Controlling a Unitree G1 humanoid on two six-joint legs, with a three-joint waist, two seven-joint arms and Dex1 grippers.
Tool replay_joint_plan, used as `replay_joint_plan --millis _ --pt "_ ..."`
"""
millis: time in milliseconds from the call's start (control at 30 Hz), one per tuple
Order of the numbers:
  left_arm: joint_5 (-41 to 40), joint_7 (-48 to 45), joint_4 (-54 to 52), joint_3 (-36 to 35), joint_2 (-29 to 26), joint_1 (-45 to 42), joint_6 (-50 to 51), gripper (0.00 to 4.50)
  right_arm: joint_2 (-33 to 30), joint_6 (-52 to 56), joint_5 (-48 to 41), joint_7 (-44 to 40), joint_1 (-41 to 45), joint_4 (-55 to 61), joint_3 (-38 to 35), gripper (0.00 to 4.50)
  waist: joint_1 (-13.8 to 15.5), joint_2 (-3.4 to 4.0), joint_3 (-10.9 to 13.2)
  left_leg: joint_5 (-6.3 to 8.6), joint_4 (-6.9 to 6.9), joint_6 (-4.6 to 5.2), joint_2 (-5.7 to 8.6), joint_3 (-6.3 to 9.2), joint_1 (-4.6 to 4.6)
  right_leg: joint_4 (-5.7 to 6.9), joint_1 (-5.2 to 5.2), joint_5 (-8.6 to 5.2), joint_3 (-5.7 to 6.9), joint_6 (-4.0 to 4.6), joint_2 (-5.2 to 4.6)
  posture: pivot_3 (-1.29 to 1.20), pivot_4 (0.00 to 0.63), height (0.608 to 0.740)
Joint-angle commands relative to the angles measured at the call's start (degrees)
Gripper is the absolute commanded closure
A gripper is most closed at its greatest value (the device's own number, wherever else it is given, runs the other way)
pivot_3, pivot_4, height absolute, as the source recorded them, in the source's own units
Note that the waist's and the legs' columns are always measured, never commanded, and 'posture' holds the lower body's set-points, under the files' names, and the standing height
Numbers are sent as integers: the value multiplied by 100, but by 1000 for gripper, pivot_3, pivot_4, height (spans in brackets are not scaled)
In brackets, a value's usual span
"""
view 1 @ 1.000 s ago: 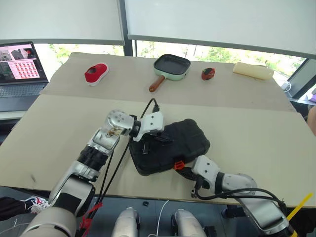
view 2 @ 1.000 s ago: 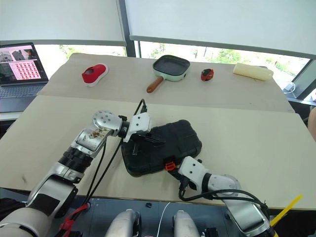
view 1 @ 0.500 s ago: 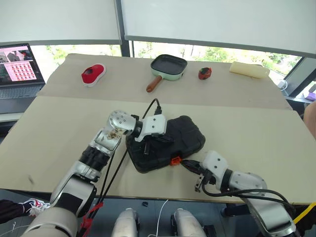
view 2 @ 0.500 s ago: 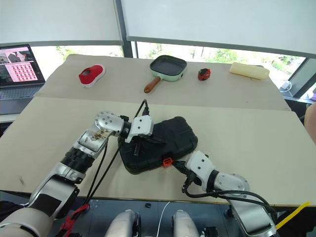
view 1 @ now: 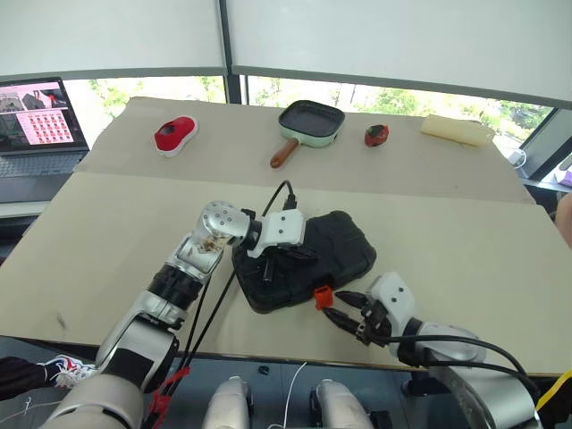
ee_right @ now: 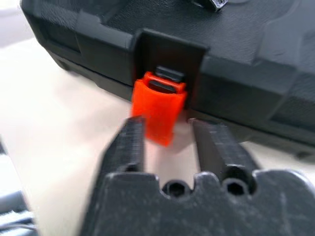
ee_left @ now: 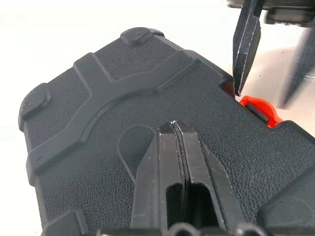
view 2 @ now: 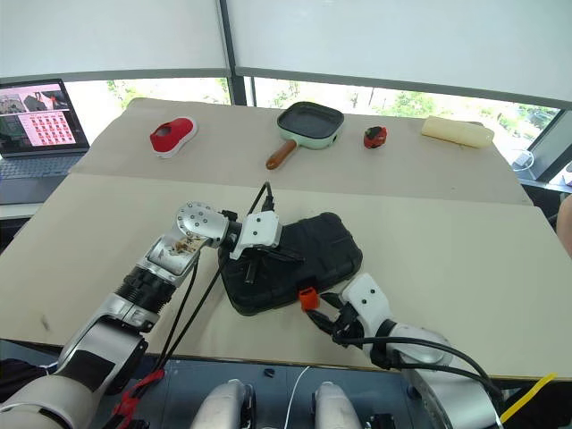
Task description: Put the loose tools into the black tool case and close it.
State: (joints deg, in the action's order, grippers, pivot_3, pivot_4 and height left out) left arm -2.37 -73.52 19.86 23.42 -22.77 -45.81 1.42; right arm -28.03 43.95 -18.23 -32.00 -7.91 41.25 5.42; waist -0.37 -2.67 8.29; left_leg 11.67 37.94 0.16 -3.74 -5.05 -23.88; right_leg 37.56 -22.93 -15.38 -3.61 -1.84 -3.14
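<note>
While lid-pressed, black tool case (view 1: 308, 259) faces right gripper (view 1: 347, 315) (parted)

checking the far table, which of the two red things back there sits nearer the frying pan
The small dark-red object, just to the right of the frying pan. The red-and-white shoe-shaped item lies farther off on the pan's left, toward the laptop.

The black tool case (view 1: 304, 259) lies closed, orange latch (ee_right: 158, 107) hanging unfastened.

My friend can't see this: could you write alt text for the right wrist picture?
An open two-fingered pincer points at the orange latch hanging from the front edge of a closed black tool case on a beige table.
</note>
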Motion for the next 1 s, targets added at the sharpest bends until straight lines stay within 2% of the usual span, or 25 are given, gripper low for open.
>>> replay_joint_plan --millis 33,167,333,467,633,700,1000 --pt "317 -94 311 268 -50 123 52 4486 275 551 -421 344 8 344 -240 1684 -4 -1 -1 0 0 0 0 0 0 0 0 0 0 0 0 0 150 740" --pt "323 -110 288 278 -54 129 48 4486 421 860 -447 630 116 345 -132 1684 -11 0 -2 0 0 0 0 1 0 0 -1 0 0 0 0 0 150 740" --pt "323 -125 286 268 -88 140 13 4486 -400 553 -35 512 -185 560 -158 1684 -8 0 -3 0 0 0 3 -1 -3 -3 -2 -1 0 -1 -4 0 150 740" --pt "341 -83 396 256 -60 115 -74 4486 -800 416 -293 139 -503 882 -478 2737 -19 -1 -5 0 -1 0 1 1 -3 -4 -2 -1 1 -2 -2 0 150 740" --pt "330 -14 418 264 53 90 -70 4486 -1294 -316 340 -120 -326 612 282 4472 -22 -6 -8 0 -1 0 2 4 -1 -6 2 -7 2 -12 -3 0 150 740" --pt "323 -37 386 276 64 100 -64 4486 -1428 -618 639 -227 -91 401 661 4472 -22 -6 -8 0 -1 0 2 3 -1 -8 1 -25 1 -43 -3 0 150 740" --pt "354 -77 285 307 8 149 -75 4486 -1451 -1735 1968 -419 900 -1274 1927 4472 -34 -21 -26 1 -1 2 -3 3 4 -30 14 -21 3 -47 2 0 150 740"
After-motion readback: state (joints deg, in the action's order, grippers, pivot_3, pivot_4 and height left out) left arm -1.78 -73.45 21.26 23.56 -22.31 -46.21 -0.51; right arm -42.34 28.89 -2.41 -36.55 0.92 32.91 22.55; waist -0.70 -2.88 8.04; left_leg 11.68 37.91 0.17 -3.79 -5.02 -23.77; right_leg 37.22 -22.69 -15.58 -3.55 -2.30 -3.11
